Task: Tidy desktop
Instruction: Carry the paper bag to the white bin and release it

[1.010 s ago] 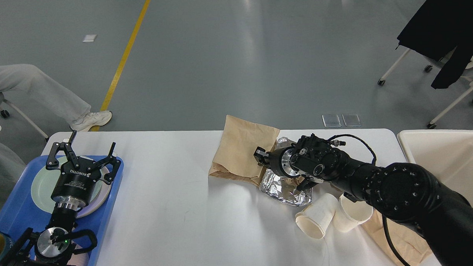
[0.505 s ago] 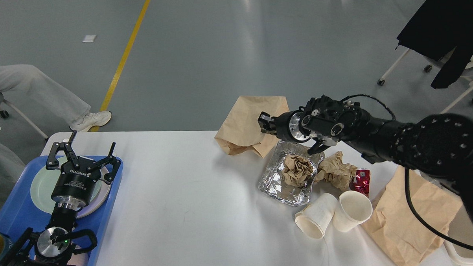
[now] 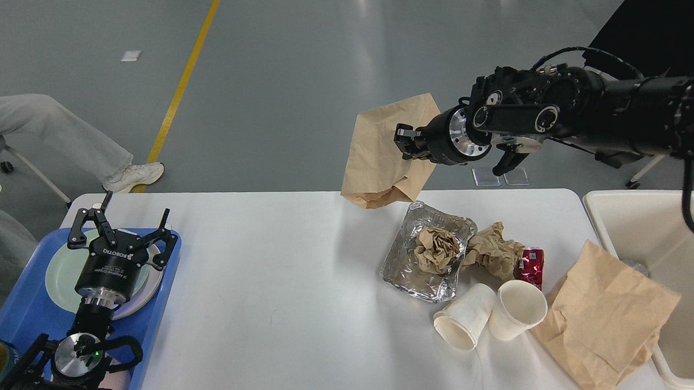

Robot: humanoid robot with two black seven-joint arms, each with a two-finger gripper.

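The right end effector [image 3: 406, 144] grips a brown paper bag [image 3: 380, 159] above the table [image 3: 269, 290], fingertips hidden against it. The left end effector [image 3: 117, 229] hangs spread over a blue tray [image 3: 21, 299], cut off at the edge

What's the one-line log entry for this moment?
right claw: shut on brown paper bag, lifted clear of desktop | left claw: open, over blue tray | foil tray, two cups on desktop

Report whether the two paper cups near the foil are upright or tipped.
One tipped: the left cup lies on its side and the right cup stands upright on the desktop, mouths showing.
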